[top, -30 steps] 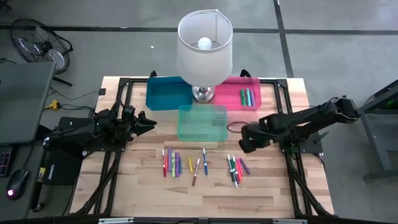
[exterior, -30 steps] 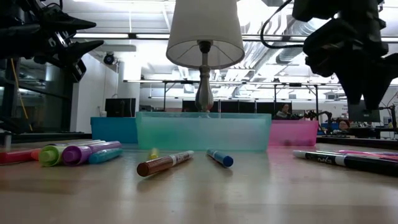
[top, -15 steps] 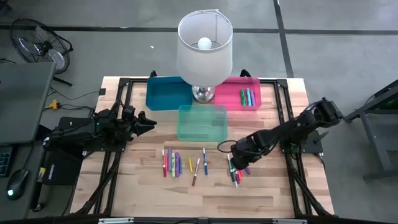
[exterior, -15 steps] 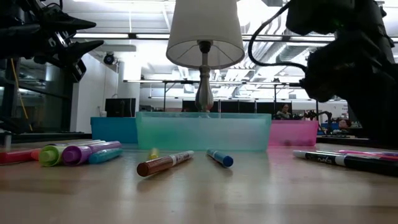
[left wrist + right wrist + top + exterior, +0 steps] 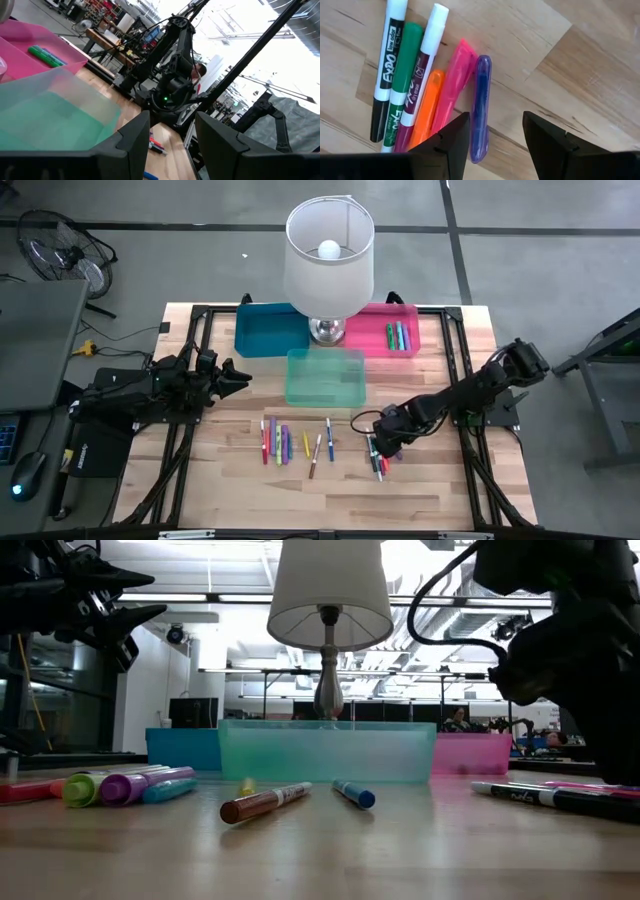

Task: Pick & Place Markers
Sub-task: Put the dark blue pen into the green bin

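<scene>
Leftward, your left pincer (image 5: 243, 376) waits open above the surface (image 5: 440, 490), beside the blue bin (image 5: 268, 330). Centrally, markers (image 5: 277, 442) lie loose before the green bin (image 5: 324, 377). Rightward, your right pincer (image 5: 380, 446) hovers open over a cluster: a purple marker (image 5: 480, 107) sits between its fingers (image 5: 447, 145), ungripped.

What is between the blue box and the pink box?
The lamp stands between the blue box and the pink box, seen in the high view.
</scene>
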`<state>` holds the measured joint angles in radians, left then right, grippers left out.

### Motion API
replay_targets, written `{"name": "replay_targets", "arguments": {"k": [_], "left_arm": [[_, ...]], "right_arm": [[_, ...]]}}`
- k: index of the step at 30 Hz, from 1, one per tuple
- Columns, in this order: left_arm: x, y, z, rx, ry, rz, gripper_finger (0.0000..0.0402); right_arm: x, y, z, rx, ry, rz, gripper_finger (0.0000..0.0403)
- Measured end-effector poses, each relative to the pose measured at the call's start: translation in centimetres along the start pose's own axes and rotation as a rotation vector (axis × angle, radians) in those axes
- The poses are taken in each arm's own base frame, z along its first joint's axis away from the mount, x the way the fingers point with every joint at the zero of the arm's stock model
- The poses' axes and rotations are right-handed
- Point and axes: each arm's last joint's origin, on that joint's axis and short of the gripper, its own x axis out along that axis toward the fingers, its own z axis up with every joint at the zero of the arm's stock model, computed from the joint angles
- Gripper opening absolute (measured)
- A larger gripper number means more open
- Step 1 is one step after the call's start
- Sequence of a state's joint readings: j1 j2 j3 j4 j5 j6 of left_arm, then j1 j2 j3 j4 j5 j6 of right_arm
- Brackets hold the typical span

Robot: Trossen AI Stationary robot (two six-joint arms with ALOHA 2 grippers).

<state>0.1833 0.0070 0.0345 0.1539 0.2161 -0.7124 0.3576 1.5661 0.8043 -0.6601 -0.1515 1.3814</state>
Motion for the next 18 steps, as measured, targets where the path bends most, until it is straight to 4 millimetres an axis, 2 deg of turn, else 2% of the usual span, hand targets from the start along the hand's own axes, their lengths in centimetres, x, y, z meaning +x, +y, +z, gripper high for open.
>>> {"name": "replay_targets", "arguments": {"k": [13,18], "left_arm": [[0.0,0.0,0.0,0.000,0.000,0.000,0.0156],[0.0,0.0,0.0,0.000,0.000,0.000,0.0156]], "right_arm": [[0.1,0.2,-0.5,-0.001,-0.040,0.001,0.0172],[1.1,0.6,-0.3,-0.002,-0.021,-0.004,0.0172]]}}
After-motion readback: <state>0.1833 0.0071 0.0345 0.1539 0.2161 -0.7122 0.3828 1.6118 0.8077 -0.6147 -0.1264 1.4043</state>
